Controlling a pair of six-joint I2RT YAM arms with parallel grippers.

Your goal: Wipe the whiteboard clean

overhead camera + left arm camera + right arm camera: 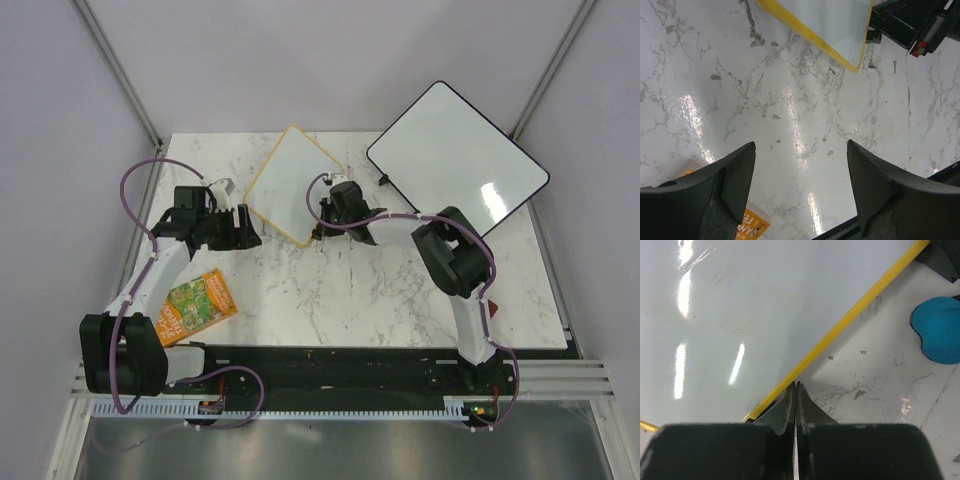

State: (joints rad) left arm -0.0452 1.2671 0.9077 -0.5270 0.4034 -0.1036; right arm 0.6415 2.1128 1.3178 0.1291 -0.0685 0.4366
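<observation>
Whiteboard surfaces show in two places. The small whiteboard (293,185) (835,20) (740,315), framed in yellow, lies flat on the tabletop (380,300) toward the far edge, left of the middle between the left and right edges and turned so one corner points at the near edge. The right wrist view shows a few faint grey marks on its white face. A big whiteboard (458,155) with a black frame sits at the far right corner, and its outer side reaches past the tabletop's edge.

The right hand (322,225) (796,387) has its fingers pressed together with nothing seen between them. Their tips are at the yellow frame on the board's near right side.

The left hand (245,232) (800,185) is just beside the board's near left side. Its fingers are spread wide and hold nothing, with only bare marble between them.

A blue thing (940,330) with a rounded outline lies on the marble close to the board's frame. It may be an eraser, but only part of it shows.

An orange and green booklet (200,305) (752,227) lies near the tabletop's near left corner.
</observation>
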